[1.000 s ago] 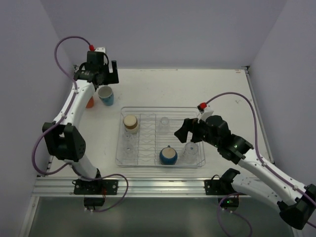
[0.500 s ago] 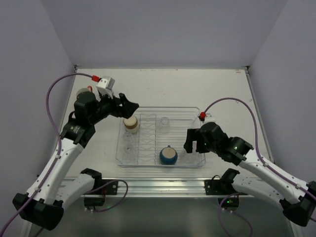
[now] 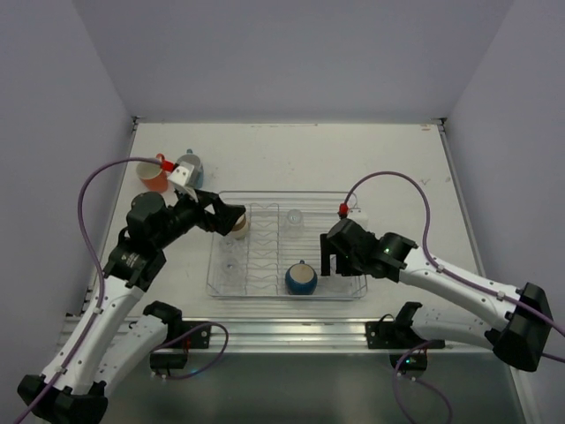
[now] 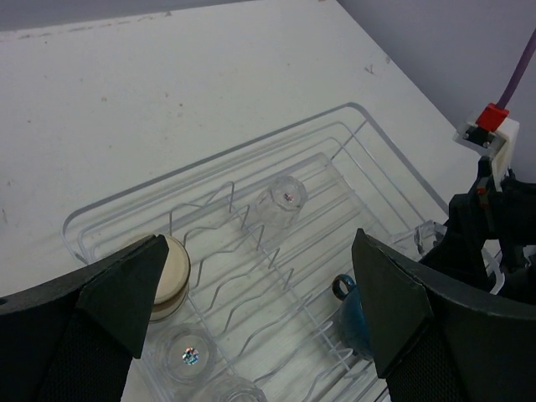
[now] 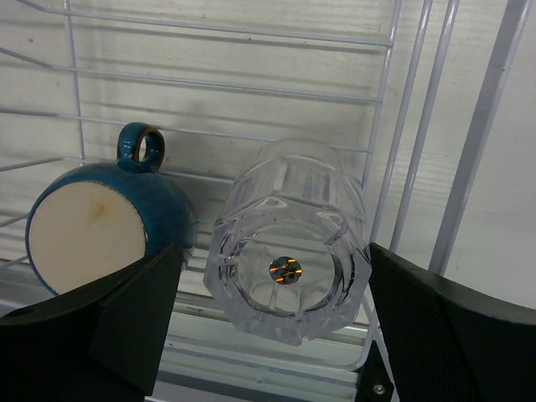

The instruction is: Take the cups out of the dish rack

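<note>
From above: an orange mug point(image 3: 153, 177) and a light blue mug point(image 3: 189, 166) stand out on the tabletop point(image 3: 353, 159), far left. The pale rectangular metal dish rack point(image 3: 265, 256) with wire dividers holds the rest.

Left wrist: the left jaws are spread wide and empty, above the tan-cream cup point(image 4: 163, 268).

Right wrist: the right jaws are spread and straddle an upturned clear faceted tumbler point(image 5: 289, 243) (a dark blue round cup point(image 5: 100, 226) sits just beside it).

This looks like the pickup step. Next, probably, lower and close squarely on the tumbler.
</note>
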Robot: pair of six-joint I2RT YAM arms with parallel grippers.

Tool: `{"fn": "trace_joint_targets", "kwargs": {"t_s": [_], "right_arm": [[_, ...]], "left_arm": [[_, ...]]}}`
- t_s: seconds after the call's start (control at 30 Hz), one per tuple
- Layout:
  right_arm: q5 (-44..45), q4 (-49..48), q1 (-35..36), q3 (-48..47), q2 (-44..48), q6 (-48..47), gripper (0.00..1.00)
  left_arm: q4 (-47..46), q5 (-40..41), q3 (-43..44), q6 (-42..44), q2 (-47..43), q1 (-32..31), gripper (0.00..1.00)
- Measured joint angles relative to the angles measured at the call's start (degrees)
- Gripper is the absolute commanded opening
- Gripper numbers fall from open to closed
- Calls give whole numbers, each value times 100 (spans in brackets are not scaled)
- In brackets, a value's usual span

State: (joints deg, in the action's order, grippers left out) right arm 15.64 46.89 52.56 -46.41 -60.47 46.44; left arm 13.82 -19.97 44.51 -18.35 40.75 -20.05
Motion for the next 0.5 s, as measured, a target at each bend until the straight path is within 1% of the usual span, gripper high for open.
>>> {"fn": "trace_joint_targets", "kwargs": {"t_s": [0.2,0.3,0.4,0.43,0.5], "right_arm": [[280,4,39,-94,-400,157,87],[487,-9,44,-151,-614,179,78],[636,-22,44,-155,-741,199,60],[691,-26,44,-168,-745,201,50],[789,-11,44,-201,-743,212,45]], "left_arm": [[55,94,-199,61,-109,-109,100],[50,94,-210,61,-162,-109,100],[44,87,-212,59,-162,-109,100],[44,79,-212,57,-149,-109,100],[39,42,-212,55,-122,-109,100]]}}
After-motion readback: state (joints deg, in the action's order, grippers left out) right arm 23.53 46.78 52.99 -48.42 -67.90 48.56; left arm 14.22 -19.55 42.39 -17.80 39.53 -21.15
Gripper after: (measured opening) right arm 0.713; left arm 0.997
